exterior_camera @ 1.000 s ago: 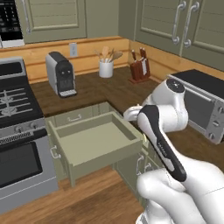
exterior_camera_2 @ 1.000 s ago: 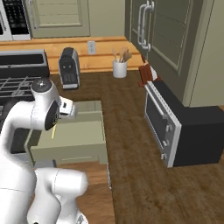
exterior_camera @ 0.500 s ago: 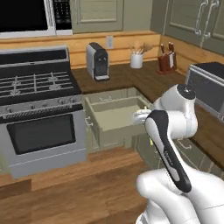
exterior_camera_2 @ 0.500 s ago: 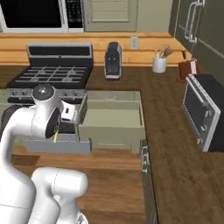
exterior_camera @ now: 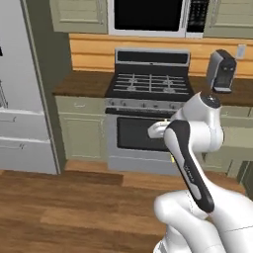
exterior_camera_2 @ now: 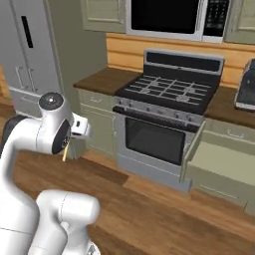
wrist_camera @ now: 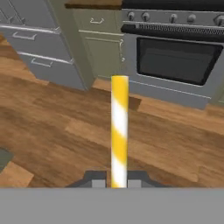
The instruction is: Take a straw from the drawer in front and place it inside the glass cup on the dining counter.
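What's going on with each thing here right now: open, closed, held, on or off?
Straw: yellow-and-white striped, clamped in the gripper, sticking out ahead of it.
Gripper: shut on the straw.
Drawer: pulled open; nothing visible in the part of its inside that shows.
Oven door: closed.
Microwave: door closed, window dark.
Refrigerator: doors closed.

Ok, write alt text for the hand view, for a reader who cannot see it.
A thin straight yellow-and-white striped straw rises from the closed claw at the bottom centre. Behind it lie brown wood plank flooring, a steel oven with a dark glass door and sage-green cabinet doors.
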{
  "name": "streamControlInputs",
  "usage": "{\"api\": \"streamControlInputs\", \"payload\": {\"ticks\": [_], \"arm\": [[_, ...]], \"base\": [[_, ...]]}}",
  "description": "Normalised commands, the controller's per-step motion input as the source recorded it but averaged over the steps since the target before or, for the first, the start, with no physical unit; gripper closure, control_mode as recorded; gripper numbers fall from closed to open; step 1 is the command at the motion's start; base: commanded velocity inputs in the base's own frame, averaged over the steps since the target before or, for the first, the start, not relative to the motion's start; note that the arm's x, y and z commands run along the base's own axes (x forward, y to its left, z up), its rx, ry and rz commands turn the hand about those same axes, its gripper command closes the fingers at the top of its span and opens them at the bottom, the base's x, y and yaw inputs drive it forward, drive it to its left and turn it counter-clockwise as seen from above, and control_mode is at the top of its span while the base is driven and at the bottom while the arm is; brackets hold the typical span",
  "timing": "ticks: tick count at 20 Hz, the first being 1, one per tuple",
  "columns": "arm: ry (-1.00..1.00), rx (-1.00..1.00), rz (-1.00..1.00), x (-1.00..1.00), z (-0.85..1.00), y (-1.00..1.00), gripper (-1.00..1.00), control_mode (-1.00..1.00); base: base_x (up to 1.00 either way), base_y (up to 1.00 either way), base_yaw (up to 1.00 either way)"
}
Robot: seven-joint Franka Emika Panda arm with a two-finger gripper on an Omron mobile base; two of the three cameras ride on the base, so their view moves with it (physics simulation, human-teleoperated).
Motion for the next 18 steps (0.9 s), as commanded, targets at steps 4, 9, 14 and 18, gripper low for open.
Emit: {"api": "streamControlInputs", "payload": {"ticks": [4,9,14,18], "arm": [[0.0,0.0,0.0,0.0,0.0,0.0,1.0,1.0],[0.0,0.0,0.0,0.0,0.0,0.0,1.0,1.0],[0.0,0.0,0.0,0.0,0.0,0.0,1.0,1.0],[0.0,0.0,0.0,0.0,0.0,0.0,1.0,1.0]], "base": [[-0.19,0.66,0.67],[-0.16,0.61,0.66],[-0.07,0.46,0.64],[0.31,0.16,0.53]]}}
